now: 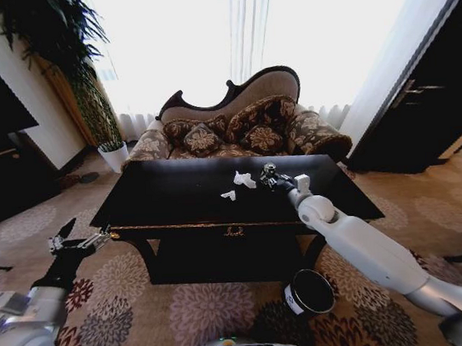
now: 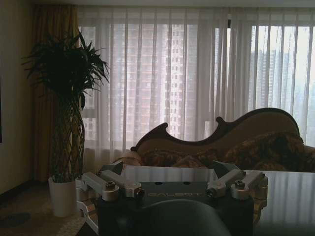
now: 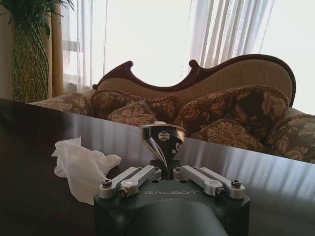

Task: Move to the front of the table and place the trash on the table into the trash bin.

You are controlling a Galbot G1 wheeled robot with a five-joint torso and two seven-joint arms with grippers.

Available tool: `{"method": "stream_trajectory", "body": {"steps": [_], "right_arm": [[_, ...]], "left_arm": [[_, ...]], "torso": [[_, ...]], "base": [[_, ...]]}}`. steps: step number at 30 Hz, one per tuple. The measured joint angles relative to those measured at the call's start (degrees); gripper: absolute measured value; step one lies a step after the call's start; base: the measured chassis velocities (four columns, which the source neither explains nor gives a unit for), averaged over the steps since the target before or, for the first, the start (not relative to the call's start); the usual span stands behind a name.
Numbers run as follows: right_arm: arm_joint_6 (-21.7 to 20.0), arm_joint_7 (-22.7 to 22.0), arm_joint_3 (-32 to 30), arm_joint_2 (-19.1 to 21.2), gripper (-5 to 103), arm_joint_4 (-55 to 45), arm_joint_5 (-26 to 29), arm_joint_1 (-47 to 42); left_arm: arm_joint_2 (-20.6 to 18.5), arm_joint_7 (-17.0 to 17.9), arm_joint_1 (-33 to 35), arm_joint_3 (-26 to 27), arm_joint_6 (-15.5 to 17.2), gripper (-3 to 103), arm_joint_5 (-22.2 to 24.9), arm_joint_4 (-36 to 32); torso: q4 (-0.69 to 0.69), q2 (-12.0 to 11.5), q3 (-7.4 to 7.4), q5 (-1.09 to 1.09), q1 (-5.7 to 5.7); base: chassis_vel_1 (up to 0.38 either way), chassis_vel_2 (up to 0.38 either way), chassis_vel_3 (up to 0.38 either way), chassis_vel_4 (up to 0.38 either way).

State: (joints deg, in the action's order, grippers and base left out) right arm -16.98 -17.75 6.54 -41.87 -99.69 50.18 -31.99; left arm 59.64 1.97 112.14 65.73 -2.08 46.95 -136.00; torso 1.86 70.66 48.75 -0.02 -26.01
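1. Near, bottom centre-right of the head view, the bin (image 1: 310, 292) stands on the carpet in front of the table (image 1: 178, 202), far below its top.
2. At lower left, the left gripper (image 1: 79, 239) hangs off the table's corner, fingers spread wide, holding nothing.
3. Mid-frame, the right gripper (image 1: 273, 178) rests over the tabletop, pinched narrow on the dark lump (image 3: 162, 140).
4. Just beside it lie the paper wads (image 1: 244, 179), one white wad (image 3: 81, 164) close to the fingers.
5. Risk: the lump looks glossy and tapered, so a thin pinch could let it slip during the swing to the bin; dragging low could sweep the wads away.
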Motion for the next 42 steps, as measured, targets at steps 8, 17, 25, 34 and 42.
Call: {"method": "stream_trajectory", "body": {"steps": [8,17,25,34,42], "right_arm": [[-0.2,-0.6,-5.0,0.8,0,-3.9,1.0,-4.8],[0.3,-0.3,-23.2,2.6,0,-12.4,2.8,-23.3],[2.8,3.5,-43.6,-3.0,0,-22.0,0.8,-42.3],[9.0,9.2,-57.8,-10.6,0,-26.5,-5.7,-56.6],[12.7,10.8,-62.5,-16.2,0,-26.8,-5.5,-64.4]], "left_arm": [[0.0,0.0,0.0,0.0,0.0,100,0.0,0.0],[0.0,0.0,0.0,0.0,0.0,100,0.0,0.0],[0.0,0.0,0.0,0.0,0.0,100,0.0,0.0],[0.0,0.0,0.0,0.0,0.0,100,0.0,0.0],[0.0,0.0,0.0,0.0,0.0,100,0.0,0.0]], "torso": [[0.0,0.0,0.0,0.01,0.0],[0.01,0.0,0.0,0.02,0.01],[0.0,0.0,0.0,0.01,0.01],[0.01,0.0,-0.01,0.0,0.01],[0.0,0.0,0.0,0.0,0.01]], "base": [[0.0,0.0,0.0,0.0],[0.0,0.0,0.0,0.0],[0.0,0.0,0.0,0.0],[0.0,0.0,0.0,0.0],[0.0,0.0,0.0,0.0]]}}
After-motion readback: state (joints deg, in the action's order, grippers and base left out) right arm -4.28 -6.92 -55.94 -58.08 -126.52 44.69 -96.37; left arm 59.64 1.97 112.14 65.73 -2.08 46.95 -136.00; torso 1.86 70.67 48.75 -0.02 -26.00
